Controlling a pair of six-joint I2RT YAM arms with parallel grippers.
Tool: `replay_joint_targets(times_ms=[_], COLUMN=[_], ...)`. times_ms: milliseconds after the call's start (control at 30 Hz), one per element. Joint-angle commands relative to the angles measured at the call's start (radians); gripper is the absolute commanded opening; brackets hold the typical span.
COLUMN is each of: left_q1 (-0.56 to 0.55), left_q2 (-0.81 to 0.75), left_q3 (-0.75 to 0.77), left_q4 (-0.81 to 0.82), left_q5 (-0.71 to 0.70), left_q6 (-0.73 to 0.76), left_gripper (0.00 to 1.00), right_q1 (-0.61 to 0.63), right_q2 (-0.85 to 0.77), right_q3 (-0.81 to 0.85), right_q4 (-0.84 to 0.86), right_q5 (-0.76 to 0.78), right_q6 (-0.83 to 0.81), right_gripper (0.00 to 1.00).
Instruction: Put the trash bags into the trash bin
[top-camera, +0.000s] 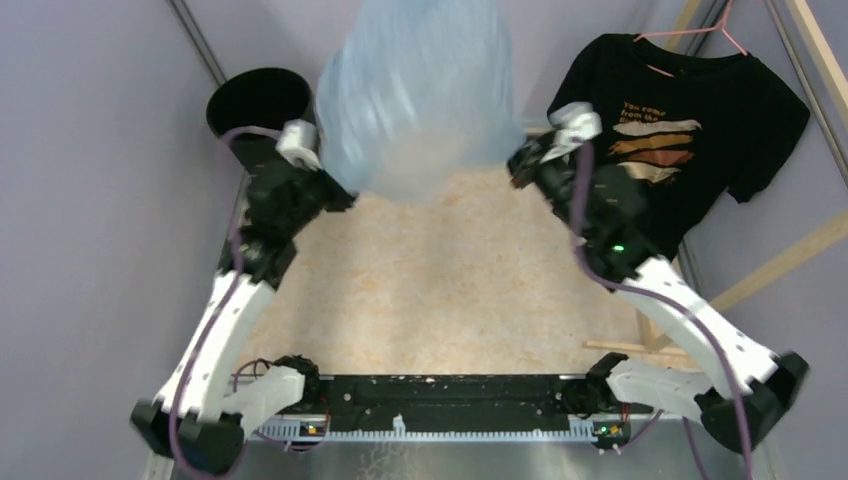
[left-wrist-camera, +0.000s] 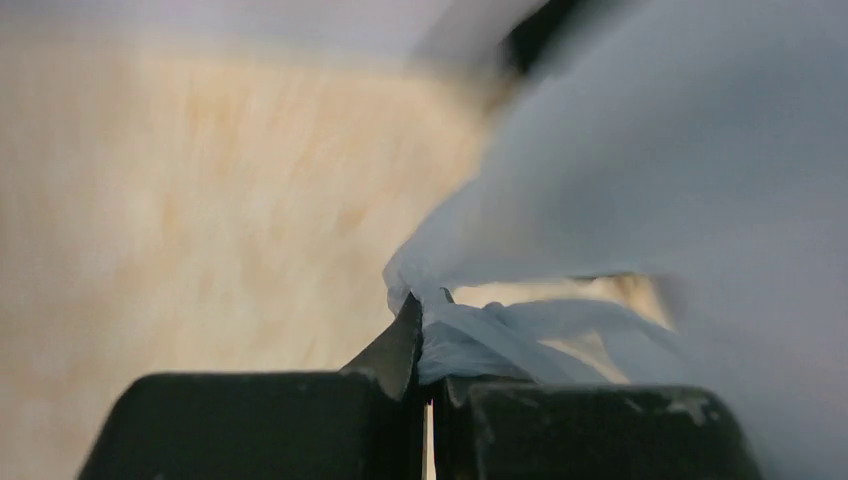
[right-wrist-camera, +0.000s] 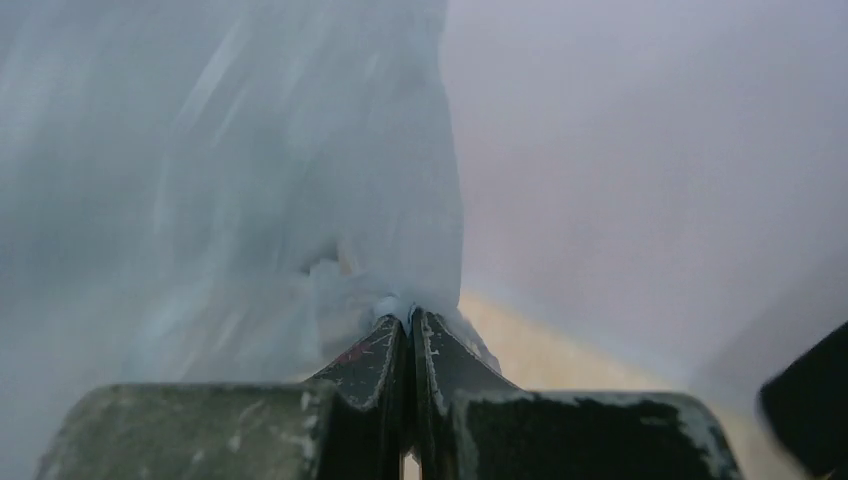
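Observation:
The light-blue translucent trash bag hangs spread and blurred between both arms, lifted above the far part of the table. My left gripper is shut on the bag's left edge; the wrist view shows bunched plastic pinched at the gripper's tips. My right gripper is shut on the bag's right edge, with a fold of the trash bag caught at the gripper's tips. The round black trash bin stands at the far left corner, just left of the bag.
A black printed T-shirt on a pink hanger hangs at the far right behind my right arm. The beige tabletop lies under the bag. Grey walls close in on both sides.

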Motion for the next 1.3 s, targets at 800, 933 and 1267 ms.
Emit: replay_joint_targets(times_ms=[800,933,1267], left_q1=[0.018,0.018,0.019], left_q2=[-0.091,0.087,-0.088], left_q3=[0.014,-0.240,-0.414], left_q4=[-0.088,-0.318,-0.153], left_q5=[0.025,0.028,0.191], left_q6=[-0.028,-0.067,-0.091], left_gripper=[0.00,0.00,0.00], right_q1=[0.008,0.008,0.037], right_q2=[-0.279,-0.056,-0.122], right_q3=[-0.249,-0.354,-0.404], right_q4=[0.129,-0.180,-0.242], right_q5=[-0.176,0.162,-0.021], right_q6=[0.014,0.187,0.228], right_gripper=[0.00,0.00,0.00])
